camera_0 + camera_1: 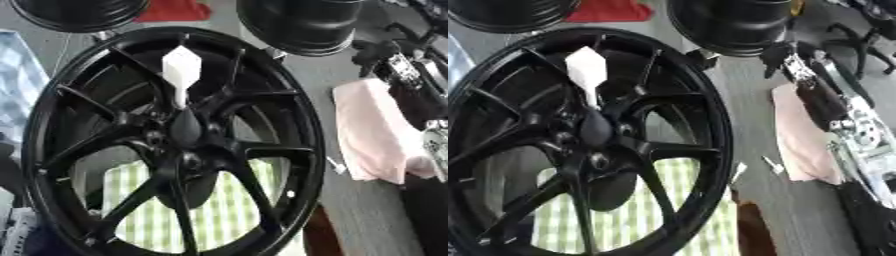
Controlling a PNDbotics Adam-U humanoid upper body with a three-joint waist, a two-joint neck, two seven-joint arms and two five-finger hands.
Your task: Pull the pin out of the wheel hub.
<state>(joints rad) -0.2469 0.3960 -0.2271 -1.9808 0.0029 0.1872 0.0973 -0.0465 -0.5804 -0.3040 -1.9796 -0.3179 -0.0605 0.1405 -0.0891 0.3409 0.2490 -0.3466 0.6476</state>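
Left of frame: a large black wheel (175, 145) fills the view, its spokes meeting at the hub (185, 131) just left of centre. A checked cloth (219, 210) shows through the lower spokes.

Upper centre-left: the white pin (181, 75) stands in the hub, its broad head toward the top of the frame and its narrow shaft running down into the hub. The long axis thus lies nearly vertical in the picture, so withdrawal would probably run up along that line.

Right of frame: a pink cloth (376, 132) lies on the grey floor (359, 210), with the right arm (842, 115), black and silver, above it along the right edge. The right hand can be made out above the cloth, its fingers open and empty. The pin lies to the upper left of this arm, well apart from it.

No left hand appears; the right arm is judged the nearer.
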